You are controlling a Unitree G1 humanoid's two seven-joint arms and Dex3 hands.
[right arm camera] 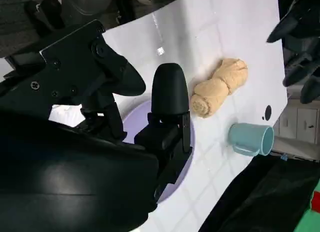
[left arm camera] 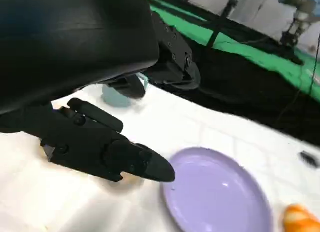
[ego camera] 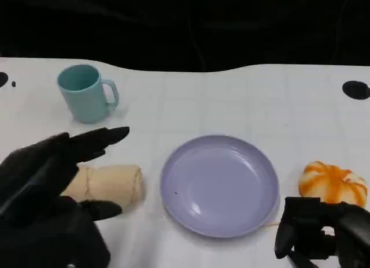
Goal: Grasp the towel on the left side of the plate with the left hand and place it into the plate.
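One towel [ego camera: 110, 186], a beige roll tied in the middle, lies on the white desk [ego camera: 231, 100] just beside the plate's left rim, not in the plate. The left hand [ego camera: 49, 187] hangs over the towel's near end with its fingers [ego camera: 98, 138] spread: one reaches past the roll's far side, another tip sits at its near side, and nothing is gripped. Whether any fingertip touches the cloth cannot be told. In the left wrist view the same hand [left arm camera: 95, 142] points toward the plate [left arm camera: 215, 192], with only a sliver of towel [left arm camera: 122, 181] showing under its fingers. In the right wrist view the towel [right arm camera: 220, 87] lies whole and bare on the desk.

Just beyond the left hand's fingertips, toward the middle of the desk, sits the lilac plate [ego camera: 219, 184], holding nothing. Farther from that hand, at the back, stands a teal mug [ego camera: 87, 93], upright, handle toward the plate.

Across the plate, the right hand [ego camera: 318, 230] hangs still above the desk's near edge, its fingers curled in on nothing. Just behind it lies an orange-and-white pumpkin-like thing [ego camera: 333, 183], close to the plate's right rim.
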